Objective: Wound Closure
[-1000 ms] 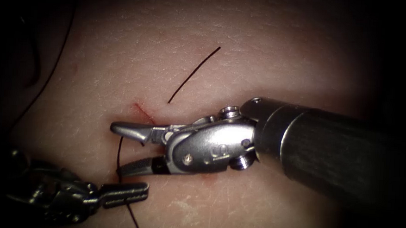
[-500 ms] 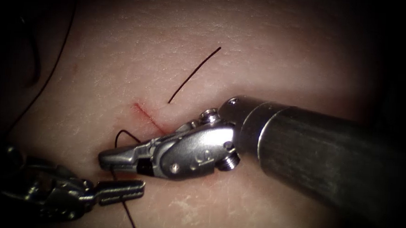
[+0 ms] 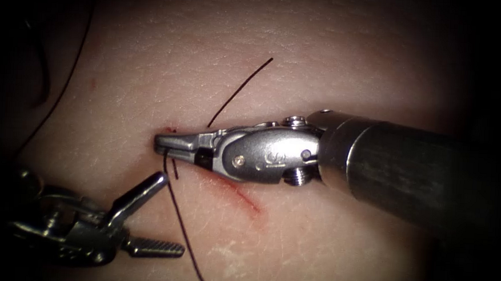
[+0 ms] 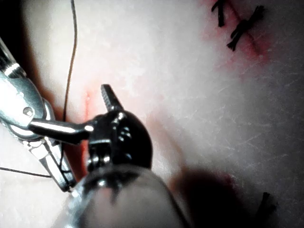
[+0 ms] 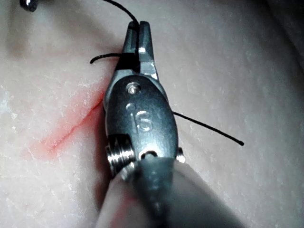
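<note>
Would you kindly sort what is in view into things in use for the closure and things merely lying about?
In use:
right tool, shut on the thread
left tool, open, holding nothing
tissue with its cut
short tail of the stitch's thread

Lying about:
finished stitches

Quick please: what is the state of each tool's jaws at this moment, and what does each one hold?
Left tool: jaws open, holding nothing.
Right tool: jaws shut on the thread, at the left end of the cut.
</note>
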Robot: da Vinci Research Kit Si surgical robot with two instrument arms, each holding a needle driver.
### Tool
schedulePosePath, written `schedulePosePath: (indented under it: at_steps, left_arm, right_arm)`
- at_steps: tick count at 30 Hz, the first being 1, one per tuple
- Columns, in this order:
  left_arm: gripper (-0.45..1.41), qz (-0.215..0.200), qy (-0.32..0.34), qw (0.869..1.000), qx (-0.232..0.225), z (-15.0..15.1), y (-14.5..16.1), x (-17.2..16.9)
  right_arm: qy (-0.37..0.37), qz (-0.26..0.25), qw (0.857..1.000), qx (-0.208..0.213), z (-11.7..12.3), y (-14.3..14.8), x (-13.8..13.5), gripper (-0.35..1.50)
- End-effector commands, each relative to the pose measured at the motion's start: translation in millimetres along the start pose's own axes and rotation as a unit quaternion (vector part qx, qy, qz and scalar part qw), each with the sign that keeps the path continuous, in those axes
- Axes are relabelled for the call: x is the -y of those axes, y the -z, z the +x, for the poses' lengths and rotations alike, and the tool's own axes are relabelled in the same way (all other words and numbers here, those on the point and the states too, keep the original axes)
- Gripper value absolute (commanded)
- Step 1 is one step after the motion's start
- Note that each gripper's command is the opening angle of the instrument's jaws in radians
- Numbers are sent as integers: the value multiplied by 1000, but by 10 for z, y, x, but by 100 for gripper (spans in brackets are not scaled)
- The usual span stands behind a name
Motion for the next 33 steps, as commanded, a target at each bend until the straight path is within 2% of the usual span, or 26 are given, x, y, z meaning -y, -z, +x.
schedulePosePath:
  at_steps: [1, 7, 16, 27, 33]
  left_arm:
    - [99, 2, 0, 1000, 2, 0, -9, -13]
    - [94, 6, -8, 1000, 9, 5, -22, -20]
    - [76, 11, -34, 999, 3, 18, -35, -36]
    - [51, 12, -51, 999, -8, 48, -33, -36]
    - [49, 14, -60, 998, -8, 57, -37, -36]
  right_arm:
    - [-5, 0, 1000, 4, -14, -11, 1, -35]
    - [-12, -2, 1000, 10, -24, -12, -4, -35]
    - [-22, -1, 1000, 14, -28, -15, -7, -35]
    - [-27, -2, 1000, 14, -28, -17, -6, -35]
    - [-29, -1, 999, 15, -29, -18, -4, -35]
